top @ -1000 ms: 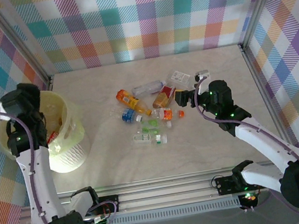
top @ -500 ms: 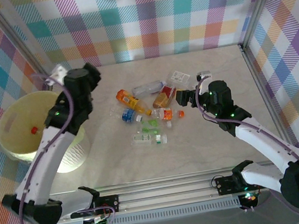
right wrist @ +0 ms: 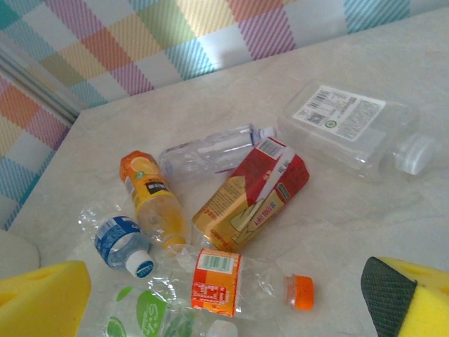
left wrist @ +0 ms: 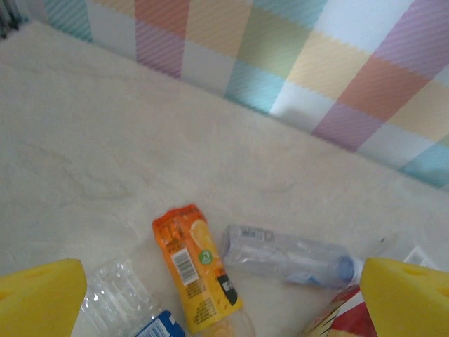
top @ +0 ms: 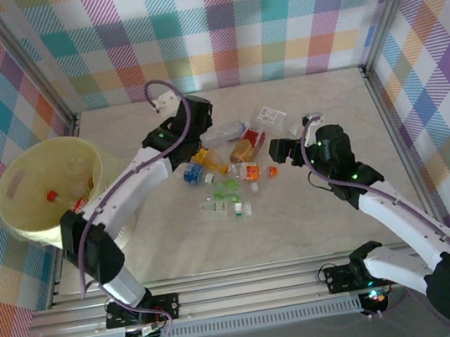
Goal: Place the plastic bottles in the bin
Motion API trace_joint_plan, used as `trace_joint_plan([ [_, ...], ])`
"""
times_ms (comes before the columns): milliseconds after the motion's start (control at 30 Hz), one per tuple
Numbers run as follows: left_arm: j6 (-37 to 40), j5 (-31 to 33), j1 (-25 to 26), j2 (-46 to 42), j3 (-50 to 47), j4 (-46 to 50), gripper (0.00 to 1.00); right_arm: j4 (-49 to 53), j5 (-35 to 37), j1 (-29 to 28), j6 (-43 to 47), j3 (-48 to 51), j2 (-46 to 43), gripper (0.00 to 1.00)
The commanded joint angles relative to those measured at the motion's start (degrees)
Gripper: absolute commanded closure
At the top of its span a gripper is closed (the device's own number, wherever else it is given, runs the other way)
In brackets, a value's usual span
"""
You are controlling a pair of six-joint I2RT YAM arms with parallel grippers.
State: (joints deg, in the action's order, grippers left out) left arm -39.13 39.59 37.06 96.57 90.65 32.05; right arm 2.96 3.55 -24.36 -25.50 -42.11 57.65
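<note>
Pale marbled tabletop (top: 285, 227), checked pastel walls (top: 212, 26), aluminium rail (top: 251, 287)

Small plastic bottles (top: 228, 188) lying clustered at centre — pale-yellow bin (top: 16, 205) upright at left, well apart.

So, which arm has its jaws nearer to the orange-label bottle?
Left. The left arm holds its jaws high up near the orange-label bottle; the right arm has its jaws past the red-label bottle.

I've swung the left gripper (top: 200, 134) away from the bin (top: 16, 187) at 9 o'clock. It now hangs over the 11 o'clock edge of the plastic bottles (top: 226, 189).
</note>
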Motion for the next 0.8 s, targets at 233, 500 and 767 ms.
trace_joint_plan([
  [233, -11.0, -9.9, -7.2, 7.7, -3.3, 2.5, 0.0, 2.2, 3.0, -0.1, -0.6, 0.3, 2.7, 0.0],
  [500, -15.1, -19.9, -13.6, 9.6, -9.4, -4.1, 0.01, 0.8, 1.5, -0.1, -0.9, -1.0, 6.5, 0.0],
  [767, -20.3, -20.0, -15.0, 11.5, -12.3, -4.4, 0.02, 2.5, -0.8, -0.1, -1.4, -2.3, 8.0, 0.0],
])
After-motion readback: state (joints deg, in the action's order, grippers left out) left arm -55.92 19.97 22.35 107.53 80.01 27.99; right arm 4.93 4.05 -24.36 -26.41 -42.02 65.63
